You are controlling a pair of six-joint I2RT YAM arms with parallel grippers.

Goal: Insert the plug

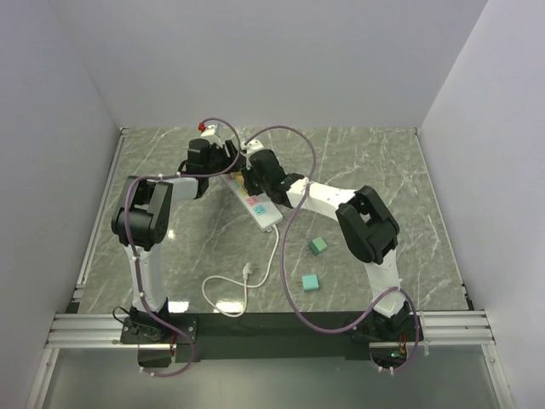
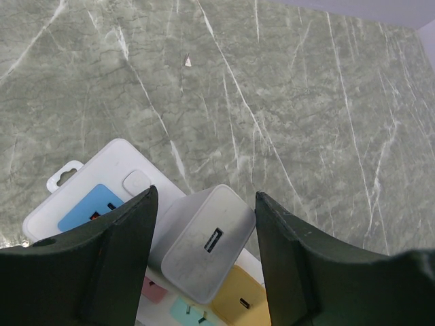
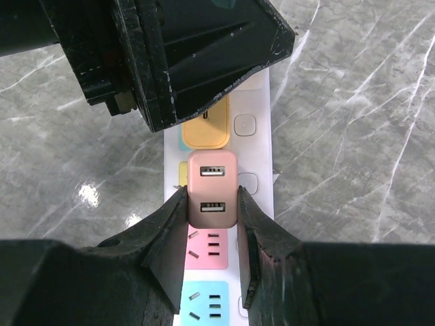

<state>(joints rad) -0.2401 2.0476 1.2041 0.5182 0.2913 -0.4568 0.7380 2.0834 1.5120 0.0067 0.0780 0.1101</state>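
Strip (image 3: 255, 156) lies on the worktop (image 2: 272, 102) with both claws on it. Right claw (image 3: 211, 204) is clenched on the pink plug (image 3: 212, 190), fingers pressed to both its sides. That plug sits upright over the strip's middle, just past the pink socket; whether it's fully seated, can't tell. Left claw (image 2: 204, 204) is part open around the white charger (image 2: 200, 251), which stands on the strip near its far end, beside a yellow socket. Two green cubes (image 1: 318, 245) sit well right of the strip.
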